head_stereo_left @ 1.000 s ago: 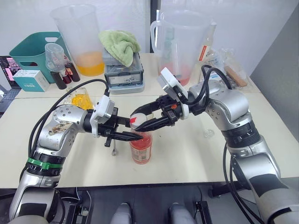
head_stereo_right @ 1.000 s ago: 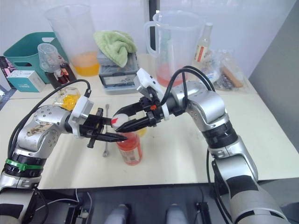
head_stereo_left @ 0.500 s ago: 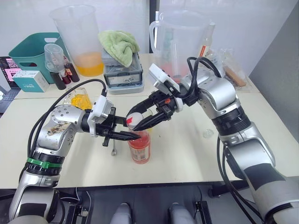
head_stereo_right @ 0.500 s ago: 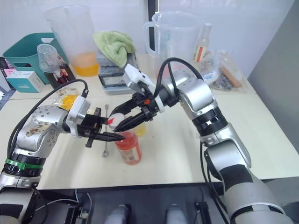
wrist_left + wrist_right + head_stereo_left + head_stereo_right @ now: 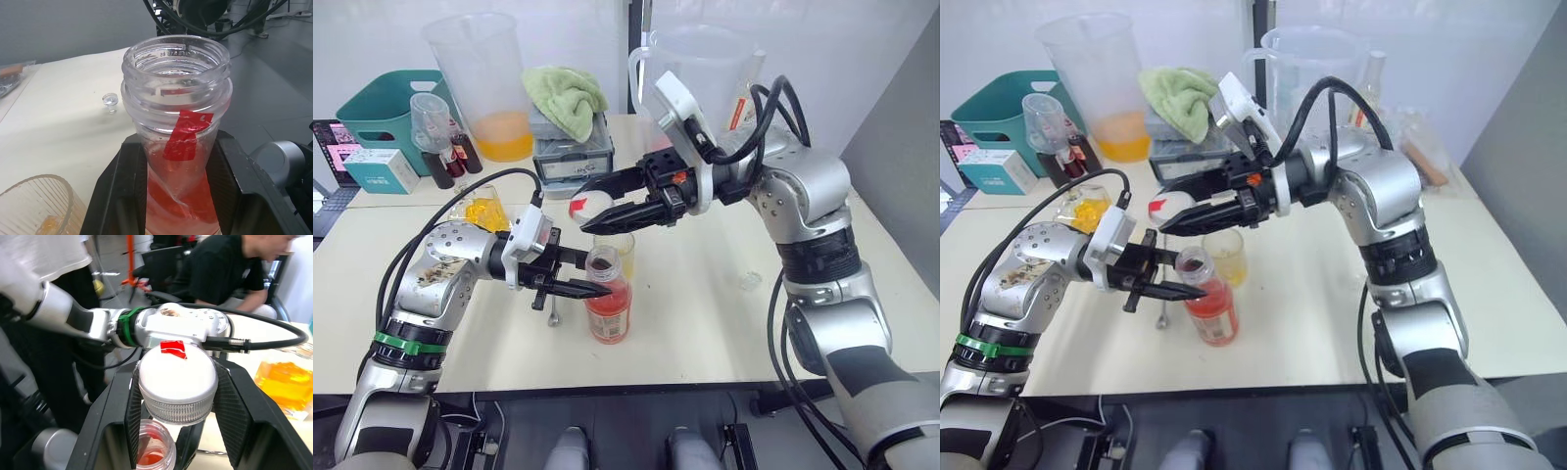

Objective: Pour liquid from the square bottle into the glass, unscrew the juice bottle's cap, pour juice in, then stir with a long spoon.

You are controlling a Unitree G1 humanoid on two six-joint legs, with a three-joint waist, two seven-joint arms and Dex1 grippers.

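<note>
The juice bottle (image 5: 609, 311) stands upright near the table's front edge, its neck open, with my left gripper (image 5: 596, 279) shut on the neck. In the left wrist view the open mouth (image 5: 176, 73) rises between my fingers (image 5: 115, 196). My right gripper (image 5: 583, 210) hovers above and a little left of the bottle, shut on the white cap (image 5: 177, 382) with its red mark. The glass (image 5: 621, 250), holding some yellow liquid, stands just behind the bottle. The long spoon (image 5: 551, 315) lies on the table under my left gripper, partly hidden. The square bottle (image 5: 483, 210) sits to the left.
At the back stand a pitcher with orange liquid (image 5: 484, 83), a pitcher with pink liquid (image 5: 690, 93), a green towel (image 5: 566, 96) on a grey box, and a teal basket (image 5: 384, 106). A small clear stopper (image 5: 750, 280) lies right of the glass. A person (image 5: 230, 269) sits off to my left.
My right gripper has lifted the cap off the juice bottle and raised it up and back. The bottle's mouth now stands open. My left gripper keeps its hold.
</note>
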